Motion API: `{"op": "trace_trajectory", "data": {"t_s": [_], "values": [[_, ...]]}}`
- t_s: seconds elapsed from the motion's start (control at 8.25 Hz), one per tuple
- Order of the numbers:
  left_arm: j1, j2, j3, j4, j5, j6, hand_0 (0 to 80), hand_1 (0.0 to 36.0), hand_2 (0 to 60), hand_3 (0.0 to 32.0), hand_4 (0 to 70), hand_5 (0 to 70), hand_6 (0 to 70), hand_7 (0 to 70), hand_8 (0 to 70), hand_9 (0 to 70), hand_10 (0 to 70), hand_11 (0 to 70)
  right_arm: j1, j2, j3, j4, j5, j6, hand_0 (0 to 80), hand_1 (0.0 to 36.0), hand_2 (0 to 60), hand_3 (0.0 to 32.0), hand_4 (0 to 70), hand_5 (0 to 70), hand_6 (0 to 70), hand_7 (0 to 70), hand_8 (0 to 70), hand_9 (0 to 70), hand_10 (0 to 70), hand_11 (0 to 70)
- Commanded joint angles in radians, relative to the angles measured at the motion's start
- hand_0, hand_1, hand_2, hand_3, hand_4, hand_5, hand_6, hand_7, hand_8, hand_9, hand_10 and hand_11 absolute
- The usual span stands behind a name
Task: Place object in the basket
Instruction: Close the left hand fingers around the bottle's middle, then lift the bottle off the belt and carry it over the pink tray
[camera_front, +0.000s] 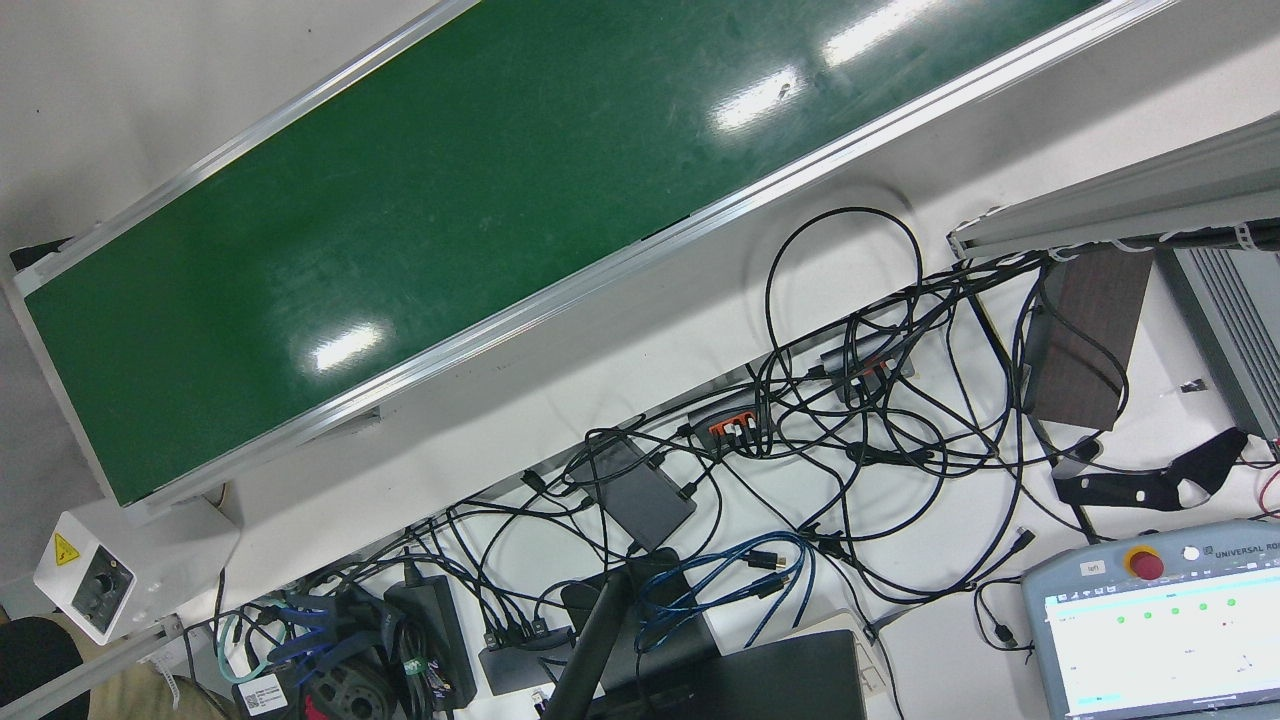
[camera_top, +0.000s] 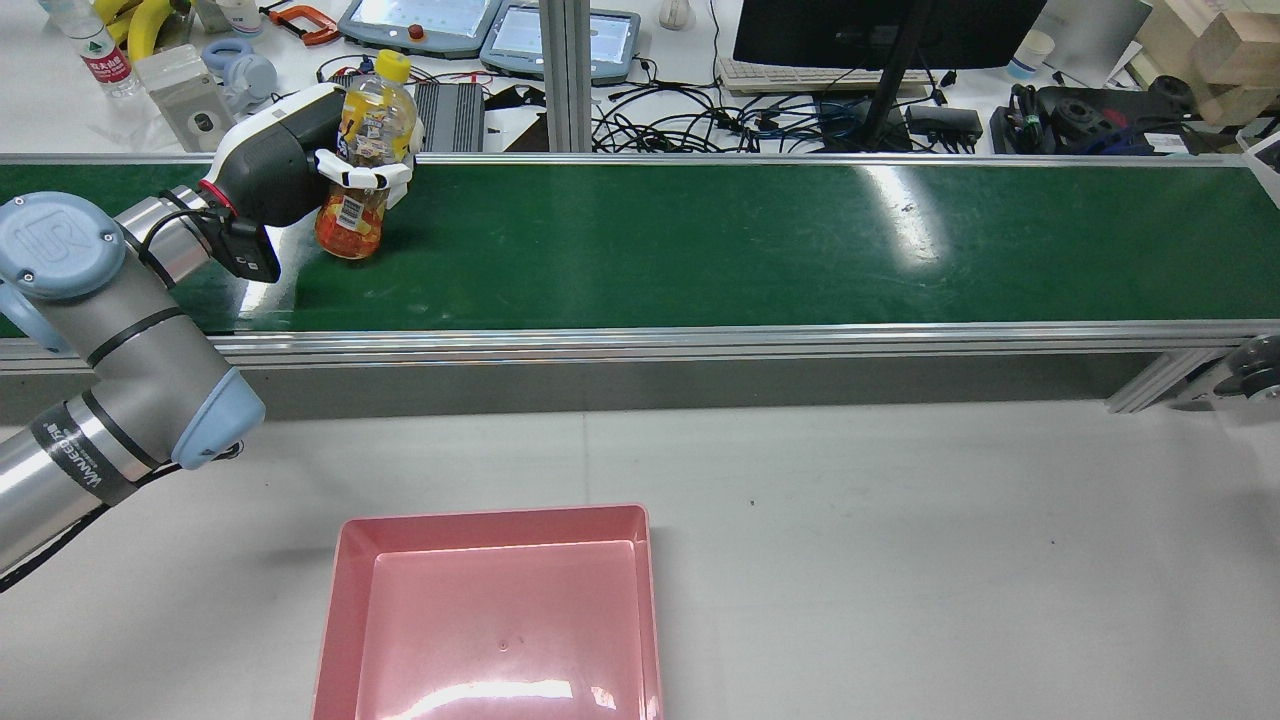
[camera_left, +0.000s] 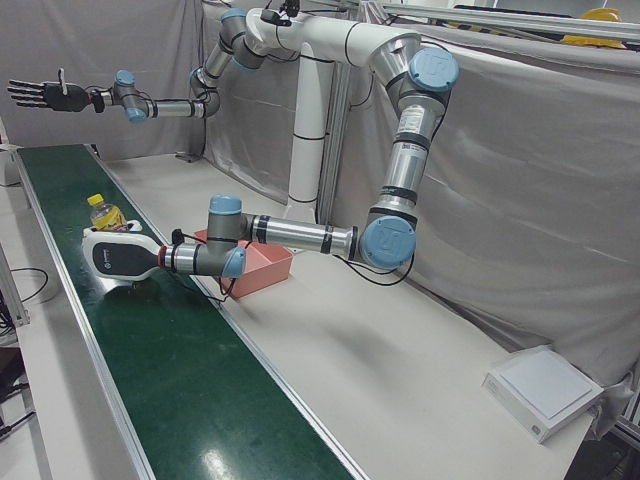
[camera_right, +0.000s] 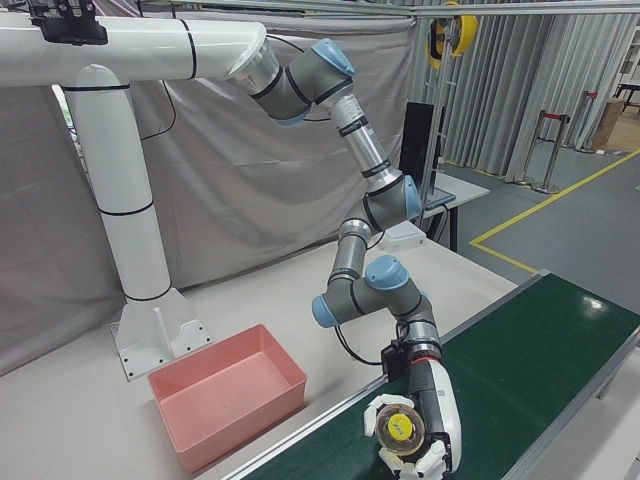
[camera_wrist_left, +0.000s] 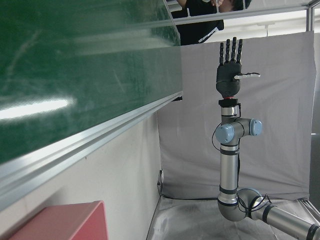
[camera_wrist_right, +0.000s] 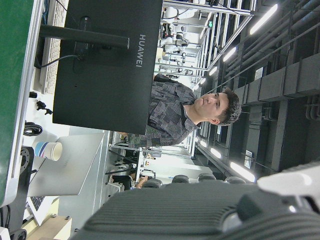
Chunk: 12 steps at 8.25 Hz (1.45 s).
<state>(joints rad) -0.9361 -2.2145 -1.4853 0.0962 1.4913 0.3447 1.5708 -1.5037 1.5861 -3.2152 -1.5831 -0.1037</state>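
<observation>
The long green conveyor belt (camera_top: 700, 240) is bare except where the left hand (camera_top: 300, 165) works, at its far left end in the rear view. Nothing stands between that hand and the pink basket (camera_top: 495, 610), which sits on the grey table (camera_top: 900, 550) on the near side of the belt, well apart from the hand. Beyond the belt, behind the hand, lies a messy desk with black cables (camera_top: 700, 125), a monitor (camera_top: 880, 30) and two tablets (camera_top: 420, 20).

The hand's fingers cover the middle of the juice bottle (camera_top: 365, 150), so part of its label is hidden. I cannot tell for sure if the bottle's bottom touches the belt.

The left hand is wrapped around the juice bottle, grasping it. The bottle stands upright with its yellow cap (camera_top: 393, 65) poking out above the fingers.

The right hand (camera_left: 45, 95) is raised high in the air, far from the bottle. Its fingers are spread wide and it holds nothing.
</observation>
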Motion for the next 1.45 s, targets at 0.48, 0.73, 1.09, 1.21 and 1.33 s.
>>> {"op": "trace_trajectory", "data": {"t_s": [0.48,0.73,1.09,1.21,1.33], "values": [[0.153,-0.047,-0.182,0.065,0.001,0.000,51.7,18.7,60.0,0.0,70.0,70.0,70.0,70.0,69.4,70.0,69.9,70.0,0.002,0.000,0.003,0.000,0.000,0.001,0.0,0.0,0.0,0.0,0.0,0.0,0.0,0.0,0.0,0.0,0.0,0.0],[0.206,-0.015,-0.269,0.073,0.000,0.002,51.2,17.9,60.0,0.0,70.0,70.0,70.0,70.0,68.9,70.0,69.5,70.0,0.002,-0.001,0.003,0.000,0.000,-0.001,0.0,0.0,0.0,0.0,0.0,0.0,0.0,0.0,0.0,0.0,0.0,0.0],[0.333,0.068,-0.286,-0.011,-0.002,0.062,50.5,16.2,60.0,0.0,70.0,70.0,68.3,70.0,66.7,70.0,67.5,70.0,0.002,-0.001,0.003,0.000,0.000,-0.001,0.0,0.0,0.0,0.0,0.0,0.0,0.0,0.0,0.0,0.0,0.0,0.0],[0.377,0.091,-0.293,-0.039,-0.002,0.085,50.5,16.0,60.0,0.0,70.0,70.0,67.8,70.0,66.3,70.0,67.5,70.0,0.002,-0.001,0.002,0.000,0.000,-0.001,0.0,0.0,0.0,0.0,0.0,0.0,0.0,0.0,0.0,0.0,0.0,0.0],[0.400,0.094,-0.309,-0.041,0.000,0.111,50.2,15.3,59.4,0.0,70.0,70.0,67.3,70.0,65.7,70.0,67.2,70.0,0.002,-0.001,0.002,0.000,0.000,-0.001,0.0,0.0,0.0,0.0,0.0,0.0,0.0,0.0,0.0,0.0,0.0,0.0]]}}
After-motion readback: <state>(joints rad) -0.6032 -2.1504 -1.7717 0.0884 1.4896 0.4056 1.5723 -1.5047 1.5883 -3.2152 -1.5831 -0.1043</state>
